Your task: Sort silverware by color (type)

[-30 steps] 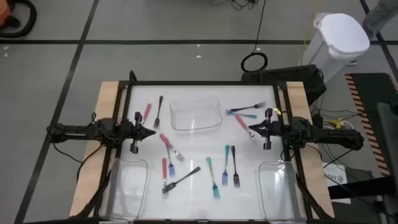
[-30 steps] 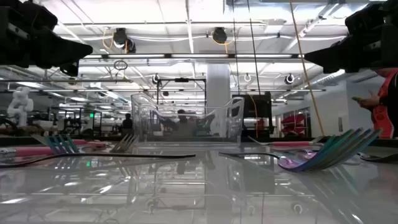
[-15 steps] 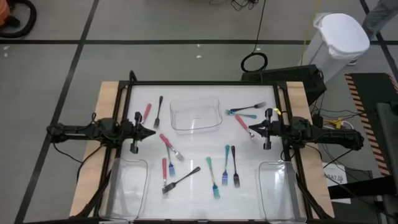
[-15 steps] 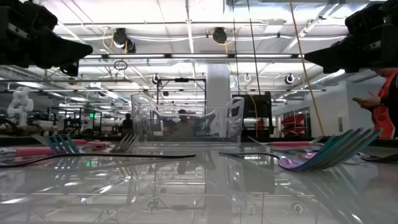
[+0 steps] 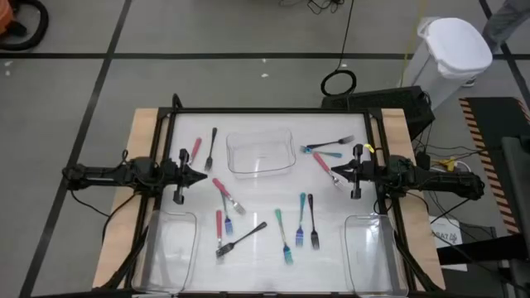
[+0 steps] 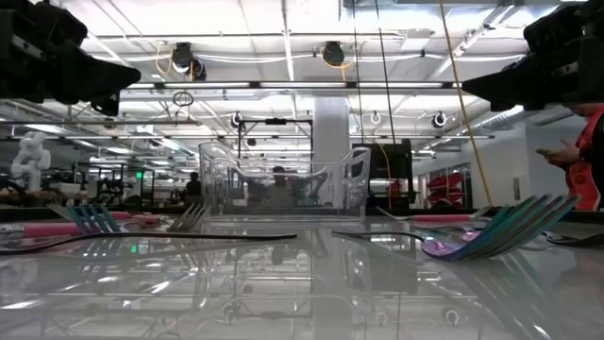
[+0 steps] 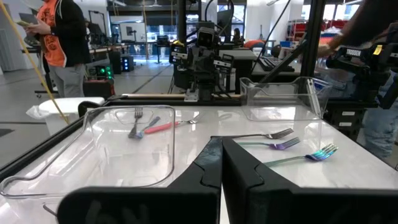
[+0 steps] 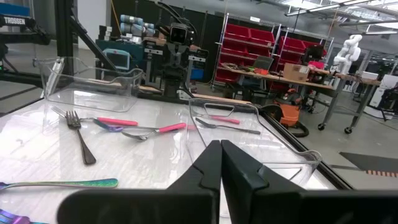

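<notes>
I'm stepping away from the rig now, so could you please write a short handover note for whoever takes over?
Left gripper: shut, empty, at the table's left edge.
Right gripper: shut, empty, at the right edge.
Silverware: all loose on the table, pink, teal and dark pieces mixed.
Clear trays: far-centre tray, near-left tray and near-right tray hold nothing.
Done: nothing sorted.
Left: every piece.

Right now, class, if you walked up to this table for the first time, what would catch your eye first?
Probably the coloured silverware scattered loose over the glossy white table, none of it sorted. Next, the clear plastic tray at the far middle. The left gripper and right gripper wait shut at opposite edges, pointing inward.
</notes>
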Robot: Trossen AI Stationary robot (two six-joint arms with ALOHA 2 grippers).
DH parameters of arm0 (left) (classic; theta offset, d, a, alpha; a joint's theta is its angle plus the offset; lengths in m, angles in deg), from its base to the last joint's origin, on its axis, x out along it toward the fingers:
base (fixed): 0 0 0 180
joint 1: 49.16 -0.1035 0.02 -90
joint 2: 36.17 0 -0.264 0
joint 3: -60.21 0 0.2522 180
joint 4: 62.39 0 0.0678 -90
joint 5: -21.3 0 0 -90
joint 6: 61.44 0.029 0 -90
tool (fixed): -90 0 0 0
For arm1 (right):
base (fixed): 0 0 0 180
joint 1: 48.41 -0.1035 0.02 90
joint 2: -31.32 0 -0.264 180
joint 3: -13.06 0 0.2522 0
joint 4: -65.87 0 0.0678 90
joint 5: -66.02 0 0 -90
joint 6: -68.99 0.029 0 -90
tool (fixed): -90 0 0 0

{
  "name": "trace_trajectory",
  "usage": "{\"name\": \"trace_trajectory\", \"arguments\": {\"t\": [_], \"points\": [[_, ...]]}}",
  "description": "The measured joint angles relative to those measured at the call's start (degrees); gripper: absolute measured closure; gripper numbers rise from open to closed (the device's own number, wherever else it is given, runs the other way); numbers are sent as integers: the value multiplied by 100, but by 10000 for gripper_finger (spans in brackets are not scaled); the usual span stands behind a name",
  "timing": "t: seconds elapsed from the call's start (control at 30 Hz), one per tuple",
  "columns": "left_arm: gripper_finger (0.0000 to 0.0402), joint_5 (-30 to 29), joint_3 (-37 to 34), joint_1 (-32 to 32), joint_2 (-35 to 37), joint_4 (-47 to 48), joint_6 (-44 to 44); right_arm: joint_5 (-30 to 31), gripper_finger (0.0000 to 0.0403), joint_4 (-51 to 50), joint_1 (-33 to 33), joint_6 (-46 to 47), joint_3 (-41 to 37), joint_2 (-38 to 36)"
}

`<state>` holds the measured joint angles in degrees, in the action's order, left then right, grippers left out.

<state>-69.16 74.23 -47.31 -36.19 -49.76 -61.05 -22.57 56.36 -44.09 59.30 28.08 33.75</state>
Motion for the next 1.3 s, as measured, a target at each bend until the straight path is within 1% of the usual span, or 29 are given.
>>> {"name": "trace_trajectory", "arguments": {"t": [1.3], "points": [[401,0,0,-1,-1,0,0,4,399,0,-2,-82,2,-2]]}}
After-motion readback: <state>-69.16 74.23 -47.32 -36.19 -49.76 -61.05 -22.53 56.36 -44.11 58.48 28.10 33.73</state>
